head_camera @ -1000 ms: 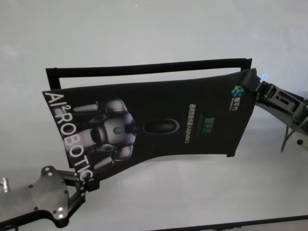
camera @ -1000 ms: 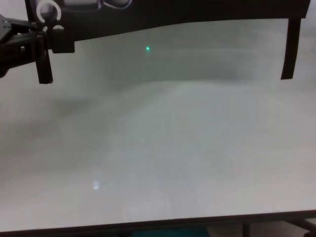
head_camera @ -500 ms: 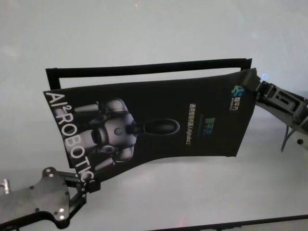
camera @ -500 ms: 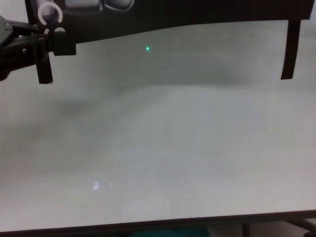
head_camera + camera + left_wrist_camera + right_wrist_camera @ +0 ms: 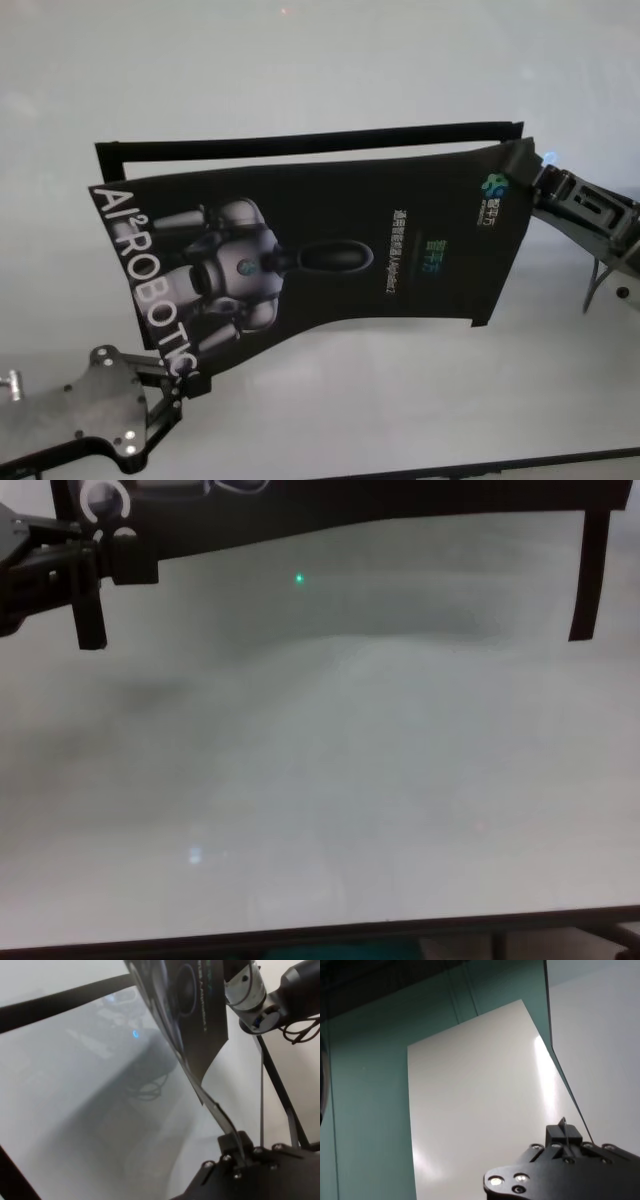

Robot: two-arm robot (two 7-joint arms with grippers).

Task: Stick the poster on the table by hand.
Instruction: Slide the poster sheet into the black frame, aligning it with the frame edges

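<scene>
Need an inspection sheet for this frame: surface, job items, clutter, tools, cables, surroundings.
Surface: table, plain pale top, glossy, thin dark near edge.
Job items: poster, black with robot print, held above the table and sagging between two corners; a black rectangular frame outline lies on the table beyond it.
Clutter: nothing seen.
Tools: left tool pinches the poster's near left corner by the white lettering; right tool pinches the far right corner by the logo.
Cables: dark leads looped at the right arm's wrist; thin wire by the right arm.
Surroundings: teal floor past the table edge.
</scene>
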